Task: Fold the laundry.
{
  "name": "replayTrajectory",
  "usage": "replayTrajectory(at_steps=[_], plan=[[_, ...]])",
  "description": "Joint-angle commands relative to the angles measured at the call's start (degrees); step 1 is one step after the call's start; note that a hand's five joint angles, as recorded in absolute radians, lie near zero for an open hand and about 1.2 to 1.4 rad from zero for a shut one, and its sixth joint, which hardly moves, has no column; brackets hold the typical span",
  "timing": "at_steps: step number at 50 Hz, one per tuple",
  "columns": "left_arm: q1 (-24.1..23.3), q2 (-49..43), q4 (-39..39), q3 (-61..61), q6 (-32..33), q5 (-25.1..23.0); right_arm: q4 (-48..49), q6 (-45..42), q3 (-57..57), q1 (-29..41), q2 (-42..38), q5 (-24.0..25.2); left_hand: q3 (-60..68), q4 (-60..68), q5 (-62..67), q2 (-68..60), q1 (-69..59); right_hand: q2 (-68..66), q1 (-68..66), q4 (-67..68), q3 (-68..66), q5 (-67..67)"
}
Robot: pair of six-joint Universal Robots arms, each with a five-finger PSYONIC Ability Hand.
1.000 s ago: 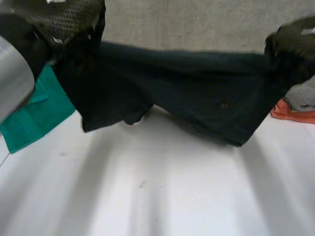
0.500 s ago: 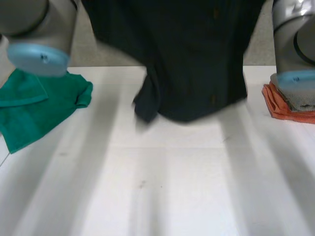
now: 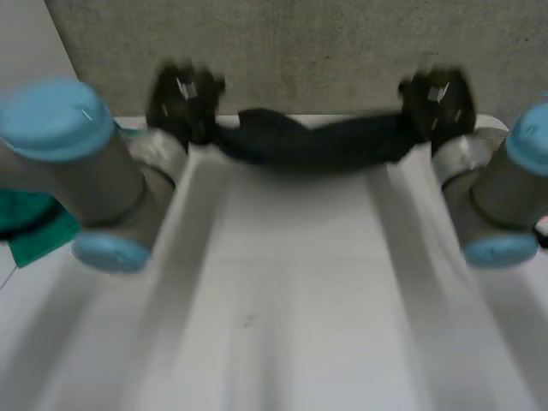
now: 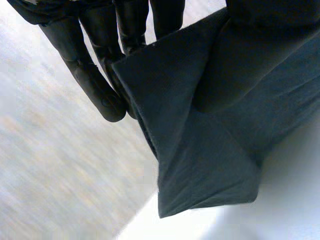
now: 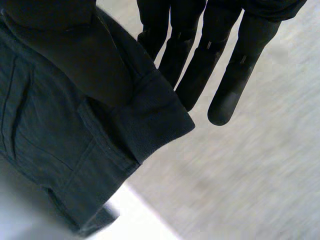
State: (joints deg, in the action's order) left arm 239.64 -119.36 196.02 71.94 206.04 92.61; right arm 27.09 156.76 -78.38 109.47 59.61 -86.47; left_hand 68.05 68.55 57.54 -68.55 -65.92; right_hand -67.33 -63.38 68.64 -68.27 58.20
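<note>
A dark navy garment [image 3: 317, 141] is stretched between my two hands at the far edge of the white table [image 3: 291, 300], bunched and sagging a little in the middle. My left hand [image 3: 184, 98] holds its left end. In the left wrist view its straight fingers [image 4: 95, 75] pinch a corner of the dark cloth [image 4: 210, 150] against the thumb. My right hand [image 3: 437, 98] holds the other end. Its straight fingers [image 5: 235, 75] lie behind a hemmed edge of the garment [image 5: 65, 135], with the thumb pressed on the front.
A green cloth [image 3: 34, 235] lies at the table's left side, partly behind my left arm. A sliver of orange cloth [image 3: 543, 227] shows at the right, beside my right arm. A grey wall stands beyond the far edge.
Both arms have reached forward, carrying the garment from high and close to the far edge of the table. It hung down in a wide sheet before and now sits low and bunched.
</note>
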Motion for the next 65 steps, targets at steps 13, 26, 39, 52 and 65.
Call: replayTrajectory(at_steps=[13,26,39,52,65], plan=[[-7.3,8.6,-25.3,13.0,4.7,11.2,-28.8,-15.6,-15.4,-3.7,10.9,5.4,11.9,11.4,12.5,-11.4,-14.1,-12.7,-16.6,11.4,-11.7,11.8],[-19.8,15.9,-55.1,18.4,4.1,6.9,-71.9,-38.2,-15.4,-10.3,20.6,11.3,11.9,11.4,12.5,-11.4,-14.1,-12.7,-16.6,11.4,-11.7,11.8],[-10.0,0.2,-34.2,-6.3,12.9,10.2,-48.0,-16.8,-5.8,-7.3,11.6,8.9,11.9,11.4,12.5,-11.4,-14.1,-12.7,-16.6,11.4,-11.7,11.8],[-4.7,-27.7,-20.0,-41.5,21.7,7.2,-17.9,-11.0,6.4,-2.3,-4.5,-2.2,11.9,11.4,12.5,-11.4,-14.1,-12.7,-16.6,11.4,-11.7,11.8],[-6.6,-32.4,-16.6,-45.2,17.5,9.5,-13.7,-12.1,13.4,1.0,-13.5,-7.1,-58.1,-58.6,-57.5,58.6,55.9,57.3,53.4,-58.6,58.3,-58.2]])
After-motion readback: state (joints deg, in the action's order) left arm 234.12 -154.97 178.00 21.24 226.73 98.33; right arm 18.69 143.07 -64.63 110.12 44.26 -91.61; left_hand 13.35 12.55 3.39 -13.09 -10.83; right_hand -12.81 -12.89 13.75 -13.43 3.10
